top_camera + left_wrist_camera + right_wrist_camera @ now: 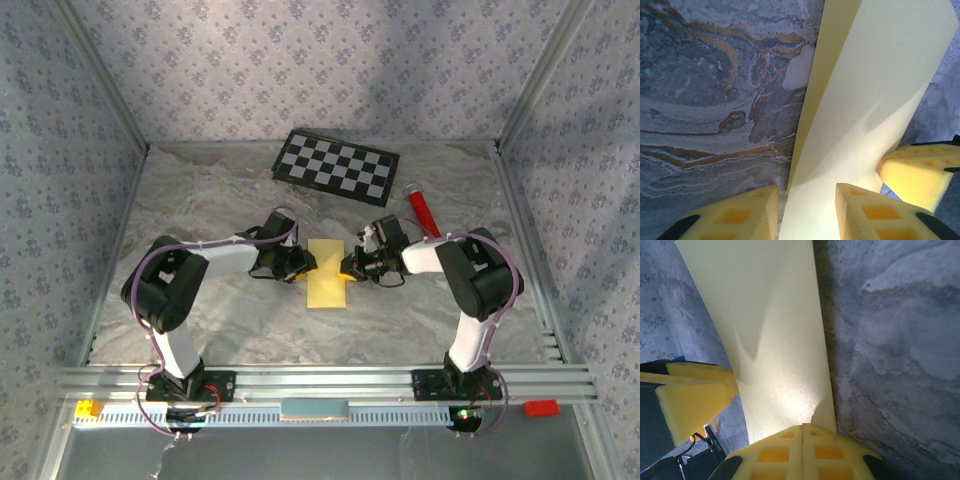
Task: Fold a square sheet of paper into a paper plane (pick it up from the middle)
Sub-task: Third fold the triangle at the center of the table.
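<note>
The square sheet of paper (327, 275) lies mid-table as a pale-yellow oblong, doubled over along its length, with one long flap raised (865, 85). It has no pointed dart shape; a paper plane is out of view. My left gripper (303, 265) is at its left edge, open, its fingers (807, 210) standing apart with the paper running through the gap. My right gripper (349, 268) is at the right edge, shut, its joined fingertips (802, 432) resting on the paper's (770, 330) right edge. The left gripper's finger (695, 395) shows across the sheet.
A black-and-white checkerboard panel (337, 165) lies at the back of the marbled table (200, 200). A red tube (422, 210) lies behind the right gripper. A yellow block (88, 408) and a red block (541, 407) sit on the front rail.
</note>
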Robot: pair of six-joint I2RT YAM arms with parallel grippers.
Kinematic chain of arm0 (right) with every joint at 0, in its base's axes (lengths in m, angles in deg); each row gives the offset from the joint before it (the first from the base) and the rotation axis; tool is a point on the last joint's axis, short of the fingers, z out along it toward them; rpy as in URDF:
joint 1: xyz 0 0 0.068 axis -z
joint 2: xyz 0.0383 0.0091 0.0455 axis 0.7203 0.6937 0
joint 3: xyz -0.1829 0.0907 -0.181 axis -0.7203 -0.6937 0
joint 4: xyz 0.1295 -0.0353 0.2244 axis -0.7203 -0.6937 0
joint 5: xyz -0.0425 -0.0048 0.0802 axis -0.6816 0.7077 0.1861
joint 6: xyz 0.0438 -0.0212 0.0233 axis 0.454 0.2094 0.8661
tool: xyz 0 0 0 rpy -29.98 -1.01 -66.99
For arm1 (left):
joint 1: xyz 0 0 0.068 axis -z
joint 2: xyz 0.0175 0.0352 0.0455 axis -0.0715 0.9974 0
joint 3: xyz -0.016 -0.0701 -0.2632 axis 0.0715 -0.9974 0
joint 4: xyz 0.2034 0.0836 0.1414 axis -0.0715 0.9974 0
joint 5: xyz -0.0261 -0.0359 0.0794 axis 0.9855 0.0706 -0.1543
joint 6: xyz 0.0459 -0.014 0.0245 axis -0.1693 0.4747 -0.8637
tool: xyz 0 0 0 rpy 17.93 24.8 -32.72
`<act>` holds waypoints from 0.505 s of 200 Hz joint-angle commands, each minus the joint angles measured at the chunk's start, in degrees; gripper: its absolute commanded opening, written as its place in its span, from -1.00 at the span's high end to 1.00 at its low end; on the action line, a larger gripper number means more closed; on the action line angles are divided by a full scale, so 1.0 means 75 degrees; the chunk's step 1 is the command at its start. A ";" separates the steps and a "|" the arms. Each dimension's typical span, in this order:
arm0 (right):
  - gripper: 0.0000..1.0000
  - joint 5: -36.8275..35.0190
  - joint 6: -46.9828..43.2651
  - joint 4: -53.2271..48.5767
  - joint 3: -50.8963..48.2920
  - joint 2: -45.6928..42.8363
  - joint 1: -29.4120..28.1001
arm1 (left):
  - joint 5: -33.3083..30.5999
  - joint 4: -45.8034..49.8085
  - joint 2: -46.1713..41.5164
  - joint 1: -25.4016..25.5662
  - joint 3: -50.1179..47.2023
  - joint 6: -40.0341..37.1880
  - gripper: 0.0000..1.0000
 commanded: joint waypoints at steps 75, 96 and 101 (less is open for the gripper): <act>0.89 -0.0535 -0.0026 -0.0602 -0.0290 0.0463 0.0016 | 0.0058 0.0004 -0.0099 0.0036 -0.0072 0.0058 0.43; 0.89 -0.0561 -0.0031 -0.0607 -0.0282 0.0471 0.0033 | 0.0035 -0.0016 -0.0129 0.0035 -0.0095 0.0054 0.47; 0.89 -0.0595 -0.0022 -0.0613 -0.0291 0.0455 0.0027 | 0.0038 -0.0022 -0.0129 0.0040 -0.0102 0.0063 0.47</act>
